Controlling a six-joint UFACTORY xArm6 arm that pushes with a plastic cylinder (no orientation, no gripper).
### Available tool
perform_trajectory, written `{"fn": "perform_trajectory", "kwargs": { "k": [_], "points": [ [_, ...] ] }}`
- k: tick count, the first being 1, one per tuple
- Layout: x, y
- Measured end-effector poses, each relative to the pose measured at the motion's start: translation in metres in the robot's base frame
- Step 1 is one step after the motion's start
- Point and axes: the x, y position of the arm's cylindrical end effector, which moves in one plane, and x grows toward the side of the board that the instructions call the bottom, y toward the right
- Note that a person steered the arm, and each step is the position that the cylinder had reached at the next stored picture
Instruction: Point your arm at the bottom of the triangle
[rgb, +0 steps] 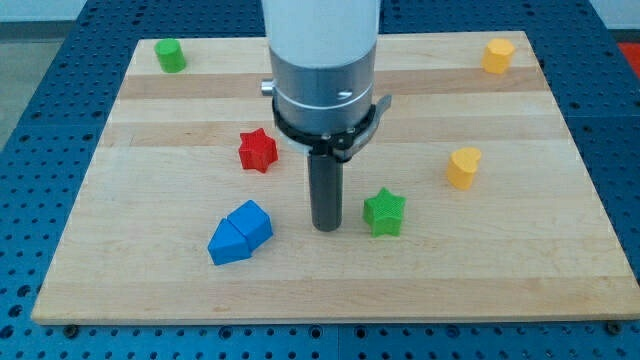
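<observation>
The blue block (240, 231), a cube and a triangular piece together, lies near the tabletop's (150, 290) bottom edge, left of centre. My tip (327, 227) rests just to its right, apart from it, with the green star (384, 212) close on the tip's other side. A red star (257, 150) sits above the blue block. There are no fingers, only the rod, holding nothing.
</observation>
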Motion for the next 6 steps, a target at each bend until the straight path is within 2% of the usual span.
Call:
{"fn": "perform_trajectory", "kwargs": {
  "k": [4, 6],
  "points": [
    [0.045, -0.052],
    [0.049, -0.083]
  ]
}}
